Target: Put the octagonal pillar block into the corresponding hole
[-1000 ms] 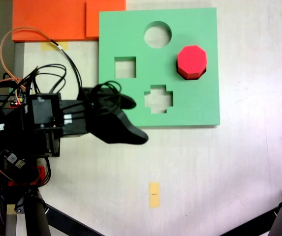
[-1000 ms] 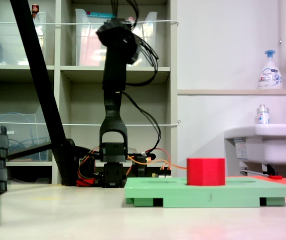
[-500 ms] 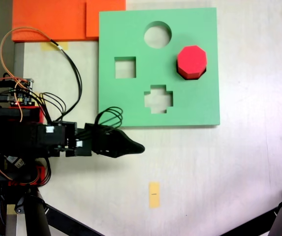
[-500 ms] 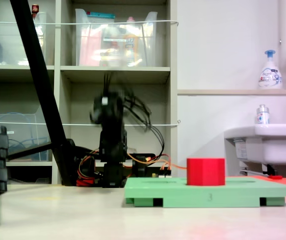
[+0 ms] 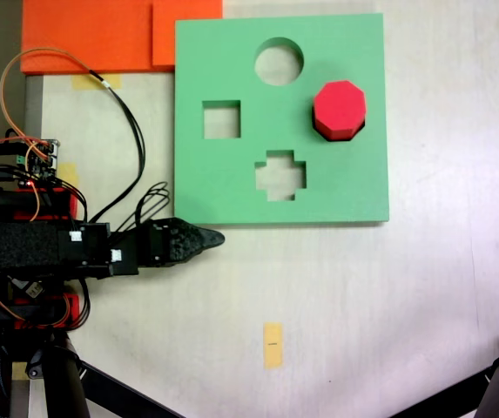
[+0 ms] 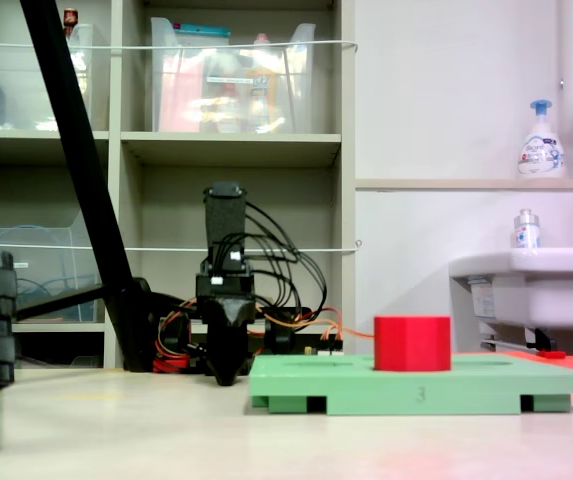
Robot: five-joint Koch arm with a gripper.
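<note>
Though my gripper [image 5: 212, 237] parked low beside green board [image 5: 232, 187], jaw state unclear; octagonal pillar block [image 5: 340, 106] sits in corresponding hole [image 5: 360, 128], well up-right.

One fixed view looks straight down from high above the bench [image 5: 423, 296]. It sees the whole green board [image 5: 223, 187] from the top, with the arm coming in from the left edge. The other fixed view sits very low, almost on the bench [image 6: 166, 430], and looks sideways along it toward shelves [image 6: 231, 145] and a sink [image 6: 526, 275]. Both fixed views share the green board [image 6: 421, 382], the red block [image 5: 340, 106] [image 6: 412, 343] and the tool [image 5: 211, 238] [image 6: 226, 377].
</note>
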